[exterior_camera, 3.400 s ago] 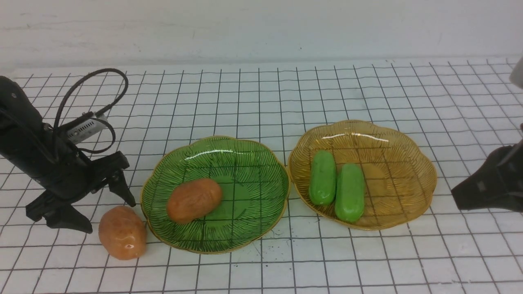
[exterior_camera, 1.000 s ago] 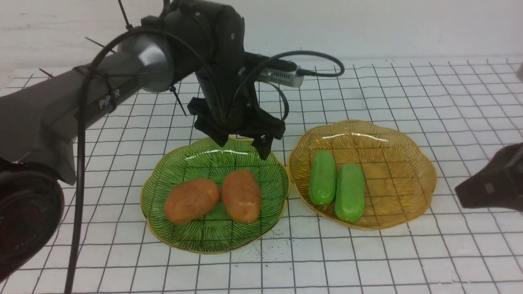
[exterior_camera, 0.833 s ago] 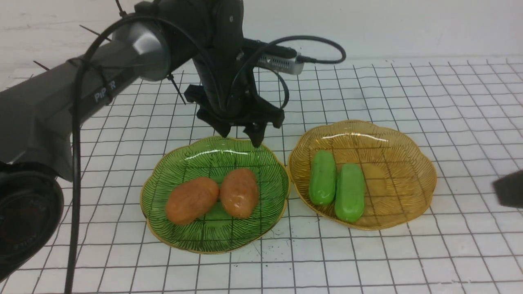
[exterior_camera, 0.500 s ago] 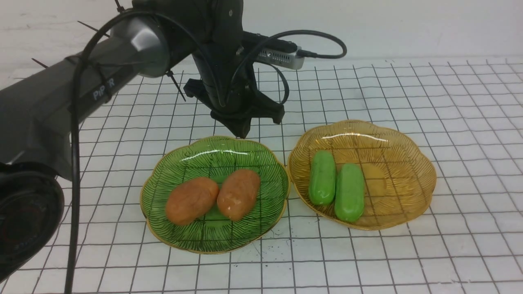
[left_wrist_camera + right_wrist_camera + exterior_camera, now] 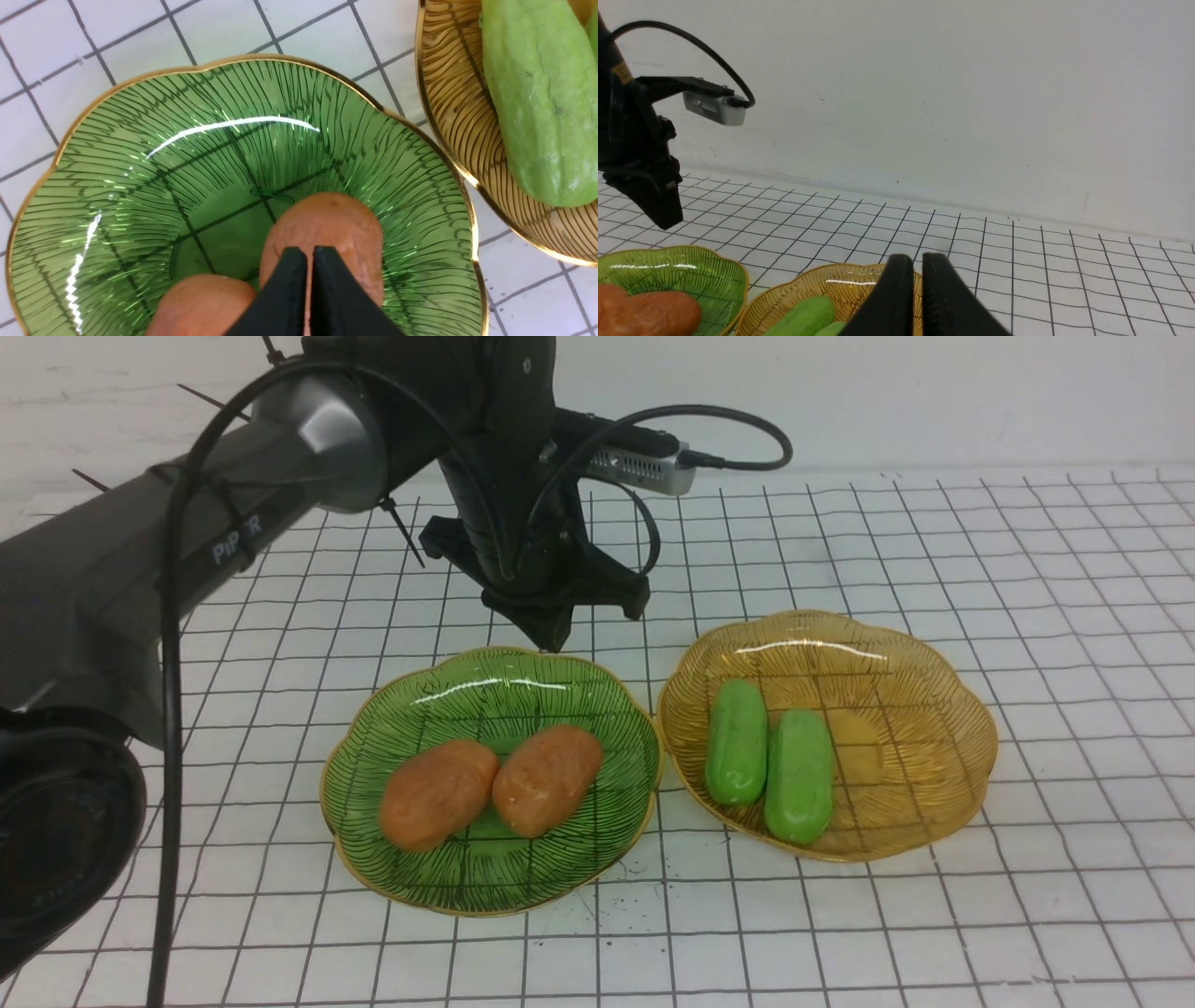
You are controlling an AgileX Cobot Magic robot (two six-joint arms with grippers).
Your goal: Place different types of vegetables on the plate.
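The left gripper (image 5: 553,644) hung over the far edge of the green plate (image 5: 499,896), its fingers together and nothing between them. Both potatoes lay below it, on the robot's side of it, down in the plate. The nearer to the middle, the right-hand potato (image 5: 547,780), sat almost directly toward the robot from the fingertips, its long axis slanting from near-left to far-right; the left-hand potato (image 5: 439,795) lay beside it on a similar slant, the two touching or all but touching. Off to the right of the left gripper, and also closer to the robot, the golden plate (image 5: 920,775) held two cucumbers, the left-hand cucumber (image 5: 737,743) and the right-hand cucumber (image 5: 799,777), side by side in its left part with their long axes running roughly from near to far. The right gripper (image 5: 911,261), out of the front view, had its fingers drawn together in its own wrist view, with no vegetable in them. The two plates stood edge by edge, potatoes in one and cucumbers in the other, so the sorting looked complete. The coming move, most likely, called for no new grasp, only for the left arm to draw back clear of the plate rim without dipping onto the potatoes.
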